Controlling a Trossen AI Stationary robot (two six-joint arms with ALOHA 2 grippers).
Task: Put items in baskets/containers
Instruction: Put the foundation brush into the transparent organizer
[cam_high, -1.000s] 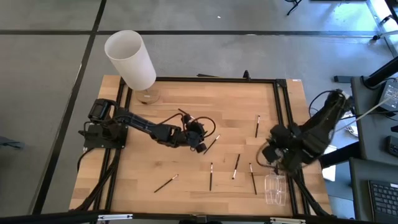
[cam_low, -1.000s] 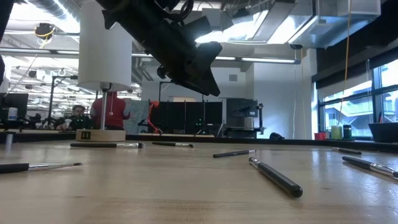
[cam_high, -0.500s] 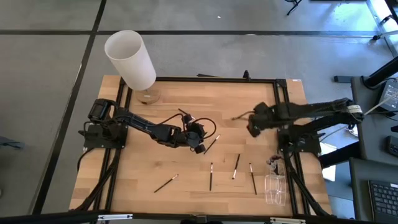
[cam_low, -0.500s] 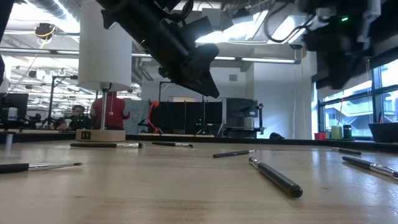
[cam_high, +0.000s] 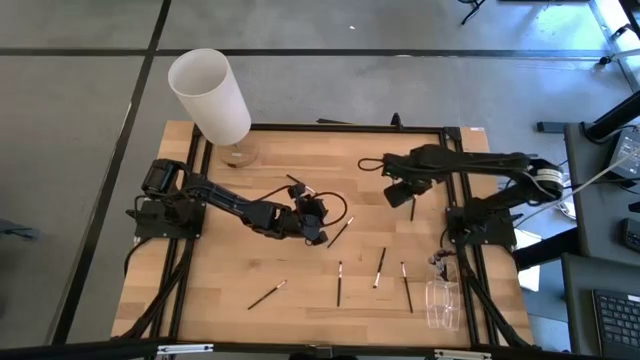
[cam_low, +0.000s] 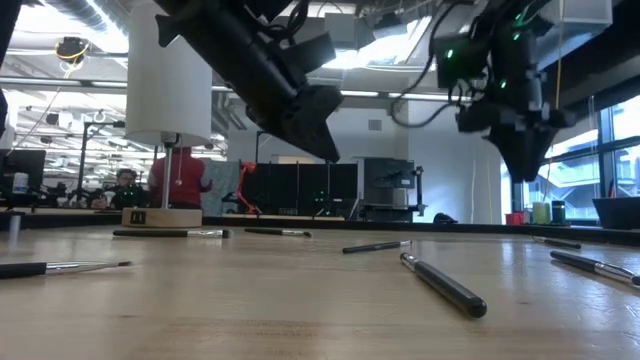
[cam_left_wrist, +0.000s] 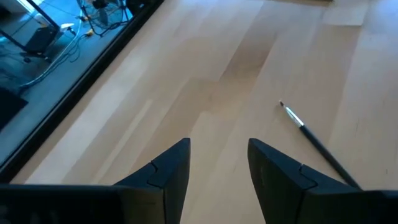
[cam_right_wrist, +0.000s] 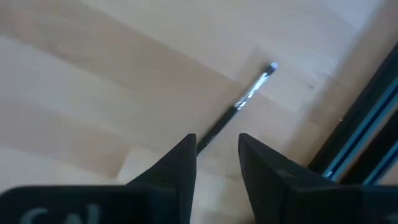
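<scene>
I'm lining my right gripper (cam_high: 400, 196) up over a brush (cam_high: 413, 208) near the table's far right edge; nothing is held.

From above, the clear holder (cam_high: 443, 303) waits at the near right corner, while my left gripper (cam_high: 316, 232) hangs open mid-table. The right wrist view shows parted fingers (cam_right_wrist: 180, 163) straddling the brush (cam_right_wrist: 239, 104), so next I judge: descend and close.

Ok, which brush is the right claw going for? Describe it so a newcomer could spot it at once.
Start at the wooden table and go to its right edge, near the black frame rail. There the right claw hovers, open, above one brush lying alone. Unlike the three brushes grouped nearer the front by the clear holder, it has no neighbour beside it.
</scene>
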